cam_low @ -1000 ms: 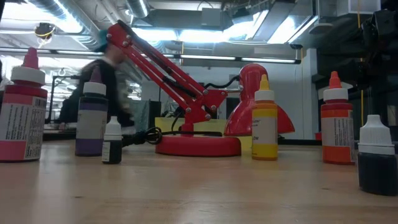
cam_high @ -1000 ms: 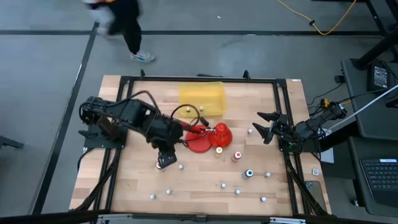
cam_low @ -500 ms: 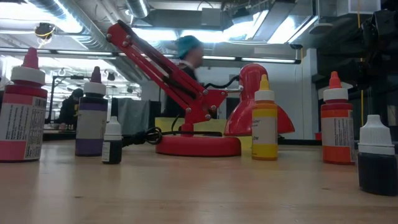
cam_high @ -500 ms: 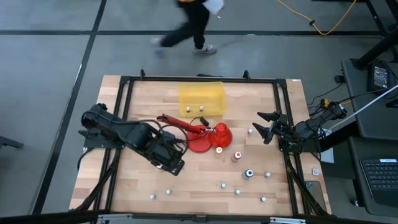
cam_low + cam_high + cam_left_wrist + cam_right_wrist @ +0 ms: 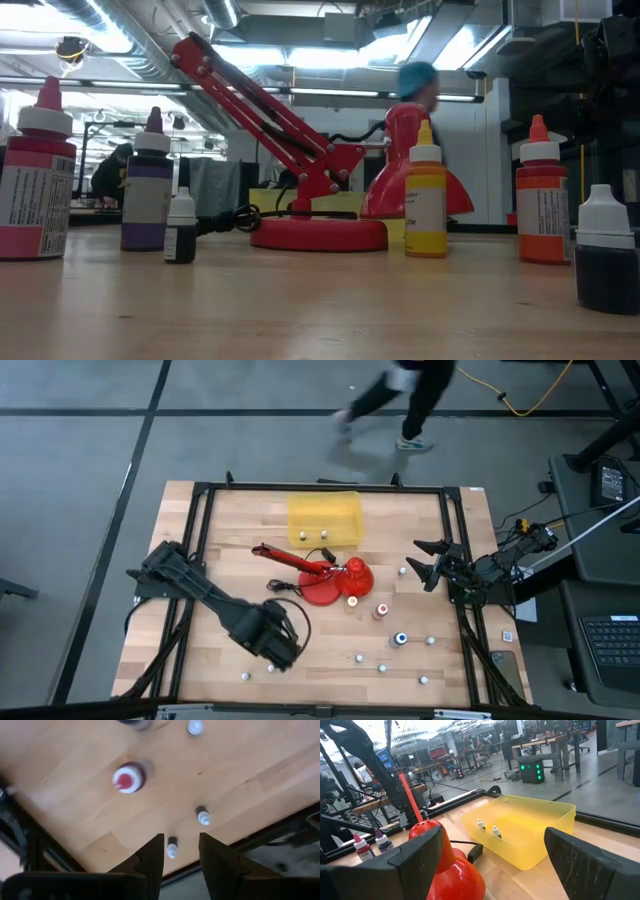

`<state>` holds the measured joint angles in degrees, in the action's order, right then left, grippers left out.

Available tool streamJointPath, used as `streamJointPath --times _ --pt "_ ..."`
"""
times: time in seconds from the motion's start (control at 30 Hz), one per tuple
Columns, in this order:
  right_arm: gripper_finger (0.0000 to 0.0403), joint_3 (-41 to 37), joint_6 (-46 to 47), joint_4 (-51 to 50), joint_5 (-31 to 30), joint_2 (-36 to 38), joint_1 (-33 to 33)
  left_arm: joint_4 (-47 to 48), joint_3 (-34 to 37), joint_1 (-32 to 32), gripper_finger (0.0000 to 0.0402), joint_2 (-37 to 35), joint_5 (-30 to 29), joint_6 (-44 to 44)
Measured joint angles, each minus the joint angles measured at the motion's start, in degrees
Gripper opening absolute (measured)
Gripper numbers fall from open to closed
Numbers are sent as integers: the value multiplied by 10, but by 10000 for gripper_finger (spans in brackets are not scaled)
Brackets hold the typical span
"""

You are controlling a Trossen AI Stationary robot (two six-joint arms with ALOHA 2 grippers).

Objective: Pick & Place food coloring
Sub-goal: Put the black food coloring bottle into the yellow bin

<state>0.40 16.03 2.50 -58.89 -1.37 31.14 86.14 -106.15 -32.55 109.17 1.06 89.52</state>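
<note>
Left hand: I see my left hand [image 5: 283, 652] over the near-left part of the bench [image 5: 220, 560], above the small bottles by the near edge. In its wrist view the two fingers [image 5: 151, 859] stand apart with a gap between them and nothing in it; released.
Right hand: my right hand [image 5: 425, 560] waits at the right edge of the bench, fingers spread wide and empty.
Food coloring on the bench: the bottles stand upright and scattered: yellow bottle [image 5: 426, 195] and orange-red bottle [image 5: 542, 196] just beside the red lamp [image 5: 325, 575], blue bottle [image 5: 401, 639] nearer the near edge, purple bottle [image 5: 147, 186] and dark red bottle [image 5: 35, 178] side by side in the low view.
Food coloring in the bin: I count two small bottles [image 5: 313, 536] inside the yellow bin [image 5: 341, 508] at the far side.
Beyond the bench: a person [image 5: 405, 395] is on the floor past the far edge.
</note>
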Motion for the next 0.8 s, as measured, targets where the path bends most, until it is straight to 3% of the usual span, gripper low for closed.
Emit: streamJointPath --times 0.2,0.57,0.8 --pt "347 0 0 0 0 0 0 -22 21 -22 114 41 39 -72" --pt "347 0 0 0 0 0 0 -118 95 -133 115 49 38 -33" --pt "347 0 0 0 0 0 0 -162 135 -154 117 48 2 -20"
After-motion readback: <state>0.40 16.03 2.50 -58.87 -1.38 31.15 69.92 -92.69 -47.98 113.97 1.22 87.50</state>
